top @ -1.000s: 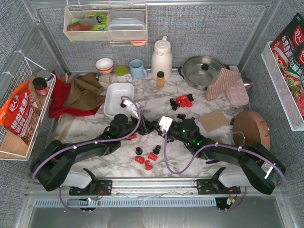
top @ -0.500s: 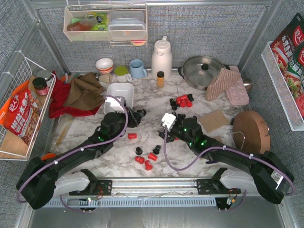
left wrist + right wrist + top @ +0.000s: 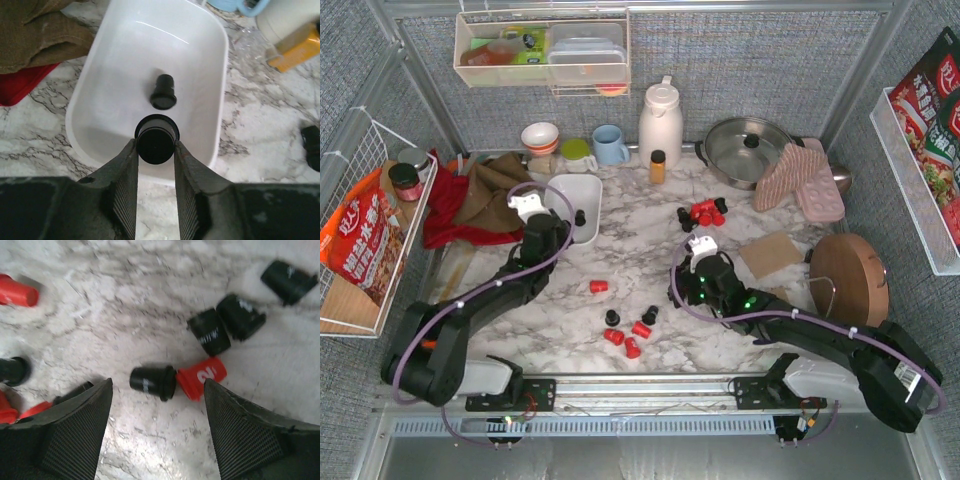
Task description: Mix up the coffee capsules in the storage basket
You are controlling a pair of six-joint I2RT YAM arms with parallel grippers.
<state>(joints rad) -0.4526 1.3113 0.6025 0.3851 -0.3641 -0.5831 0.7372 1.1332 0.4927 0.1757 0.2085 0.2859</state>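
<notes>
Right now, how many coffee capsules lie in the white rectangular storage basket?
1: a black tapered capsule on the white basket's floor, near the middle. A second black capsule is held by the left gripper over the near end, hiding some floor.

Reaching out over the marble table (image 3: 632, 218).
My left gripper (image 3: 554, 222) sits at the storage basket (image 3: 582, 190); my right gripper (image 3: 701, 238) hangs beside a capsule cluster (image 3: 704, 212); loose capsules (image 3: 625, 338) lie between the two arms.

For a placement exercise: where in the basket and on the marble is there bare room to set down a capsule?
The basket is nearly bare: one black capsule lies mid-floor, the far end free. Marble in front of the clear object between basket and amber bottle looks open. Crowded: the red-and-black cluster and the near group.
</notes>
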